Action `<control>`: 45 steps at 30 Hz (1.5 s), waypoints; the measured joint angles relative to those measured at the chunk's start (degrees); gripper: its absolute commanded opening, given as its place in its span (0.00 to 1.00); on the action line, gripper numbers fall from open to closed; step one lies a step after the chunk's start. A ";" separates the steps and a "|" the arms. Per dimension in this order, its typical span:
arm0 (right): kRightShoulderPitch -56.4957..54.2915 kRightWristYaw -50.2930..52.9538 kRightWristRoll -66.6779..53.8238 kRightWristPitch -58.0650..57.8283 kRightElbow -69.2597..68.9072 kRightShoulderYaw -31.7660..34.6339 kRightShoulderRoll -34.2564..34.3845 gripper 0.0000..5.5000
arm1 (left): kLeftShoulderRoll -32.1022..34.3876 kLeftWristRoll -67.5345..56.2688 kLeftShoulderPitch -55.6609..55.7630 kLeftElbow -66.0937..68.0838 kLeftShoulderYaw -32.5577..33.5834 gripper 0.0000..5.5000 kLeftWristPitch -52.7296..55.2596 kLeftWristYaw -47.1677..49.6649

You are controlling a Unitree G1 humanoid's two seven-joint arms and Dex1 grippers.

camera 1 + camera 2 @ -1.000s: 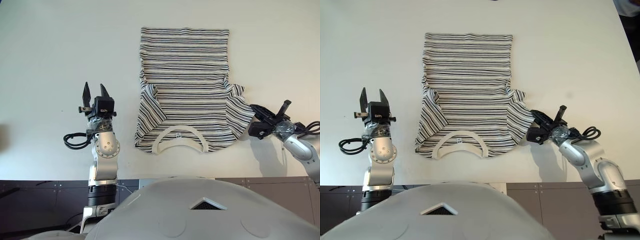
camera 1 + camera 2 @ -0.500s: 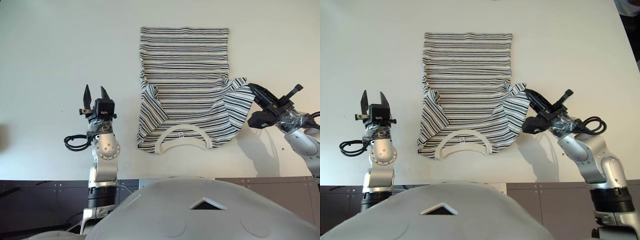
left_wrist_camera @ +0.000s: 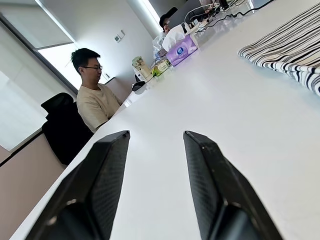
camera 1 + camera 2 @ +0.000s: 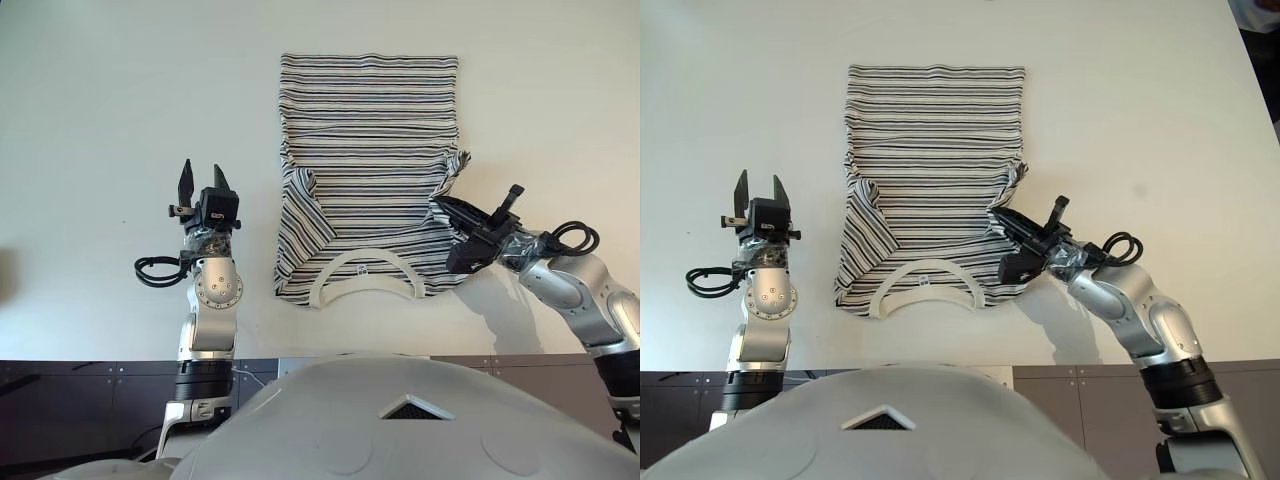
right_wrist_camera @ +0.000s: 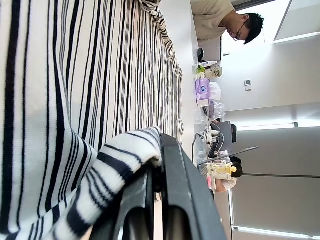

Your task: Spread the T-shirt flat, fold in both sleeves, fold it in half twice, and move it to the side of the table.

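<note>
A: Where does the T-shirt [image 4: 368, 150] lie?
B: On the middle of the white surface [image 4: 120, 100]. It is striped, with its hem toward the far edge and its cream collar [image 4: 362, 257] close to the near edge. The body lies mostly flat, with some wrinkles along the sides.
A: And the sleeves?
B: The left-side sleeve [image 4: 300, 215] is folded in and lies on the body. The right-side sleeve [image 5: 125, 155] is in the right claw [image 4: 447, 210], turned inward over the body.
A: So that claw is clamped?
B: Yes, its fingers [image 5: 172, 180] are pressed together on the sleeve's striped cloth. The wrist view shows the fabric pinched between them, with the rest of the shirt spread beyond. The claw sits over the shirt's right side, somewhat nearer the collar than the hem, and its arm comes in from the near edge on the right.
A: Is the sleeve down on the shirt or lifted?
B: I cannot tell whether it touches the body beneath.
A: What about the left claw [image 4: 202, 172]?
B: It is left of the shirt, apart from it, toward the near edge. Its two fingers [image 3: 105, 175] stand apart and point toward the far edge, with only bare surface between them. The shirt's edge shows off to one side in its wrist view, well clear of the fingers
</note>
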State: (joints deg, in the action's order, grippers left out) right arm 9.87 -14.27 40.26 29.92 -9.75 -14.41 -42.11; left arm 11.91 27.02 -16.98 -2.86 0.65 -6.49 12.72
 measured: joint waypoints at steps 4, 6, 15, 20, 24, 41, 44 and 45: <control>-1.89 -1.11 0.01 -0.15 0.80 -2.31 2.52 0.03 | 0.82 -0.56 1.83 0.60 -0.04 0.37 -0.41 -0.60; -2.40 -1.77 0.04 -0.64 1.35 -2.84 3.27 0.08 | 1.74 -0.91 2.65 1.03 -0.03 0.37 -0.73 -1.19; -2.53 -2.45 -5.19 0.74 1.40 0.81 1.44 0.32 | 7.46 -2.12 2.41 2.10 0.24 0.37 -4.11 -5.38; -11.31 -2.93 -6.70 -0.23 10.34 2.43 0.85 0.43 | 11.84 -3.20 2.70 3.84 0.90 0.37 -7.74 -8.43; -19.62 -5.01 -5.66 -0.60 19.93 -2.27 4.03 0.43 | 12.77 -3.26 4.32 4.19 -3.10 0.37 -12.03 -12.42; -7.94 -6.75 -13.90 5.46 8.46 3.88 -7.15 0.43 | 20.42 -0.39 -3.11 -0.48 -7.31 0.37 -23.92 -18.62; 5.24 -14.98 -16.54 9.92 6.08 4.93 -19.13 0.43 | 28.03 -6.52 -8.01 -7.83 -0.28 0.40 -25.72 -24.08; 7.24 -16.30 -17.22 10.77 5.96 5.01 -20.98 0.43 | 32.03 -7.82 -9.24 -6.43 0.86 0.41 -27.19 -27.15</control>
State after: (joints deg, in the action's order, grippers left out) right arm 17.11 -30.56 23.04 40.69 -3.79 -9.40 -63.09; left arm 43.94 19.21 -26.22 -9.29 1.51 -33.69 -14.43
